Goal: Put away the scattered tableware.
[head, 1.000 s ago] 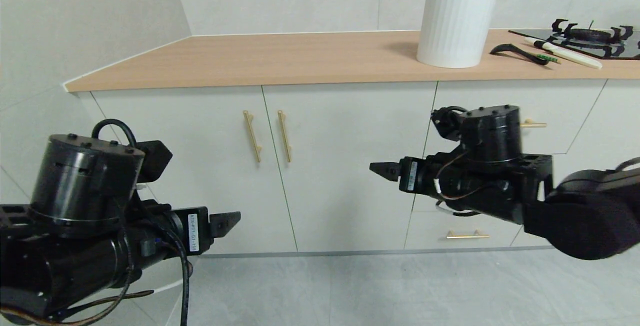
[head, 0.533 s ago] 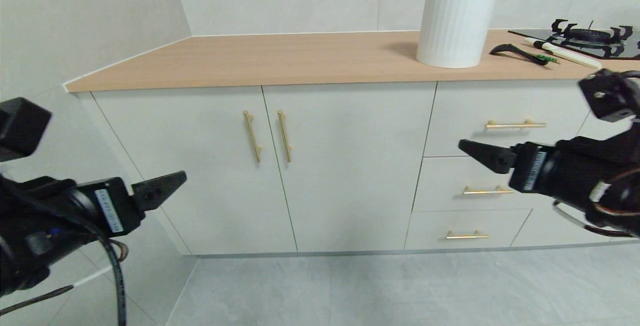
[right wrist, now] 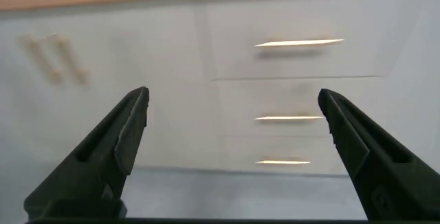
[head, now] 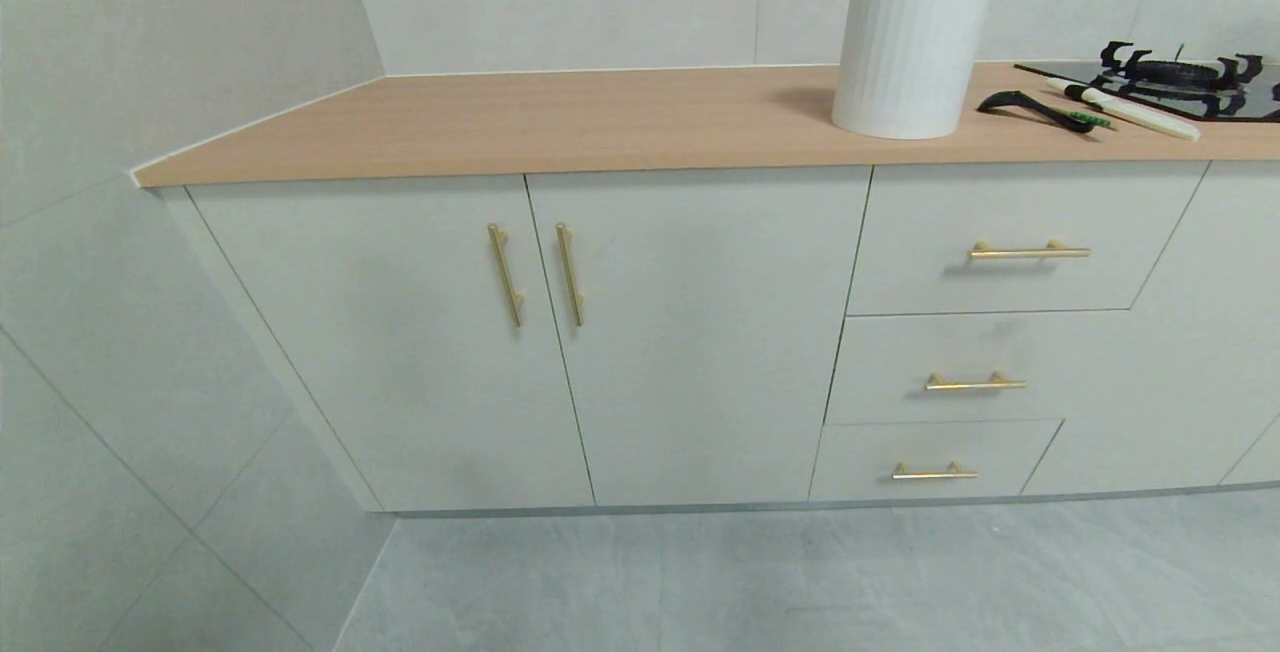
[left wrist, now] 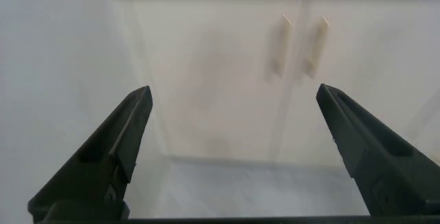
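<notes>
Wooden countertop — white canister, utensils | left pincer, right pincer spread

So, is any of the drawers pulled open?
No, all three drawers sit shut, flush with the cabinet front.

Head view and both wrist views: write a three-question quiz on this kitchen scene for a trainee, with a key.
1. True or false: the white ribbed container stands on the wooden countertop.
2. How many gold drawer handles are stacked one above another at the cabinet's right part? A) two B) three C) five
3. Fill in: the left gripper and the right gripper each hold nothing, and their jaws stand ____.

Key: 1 true; 2 B; 3 open.
</notes>
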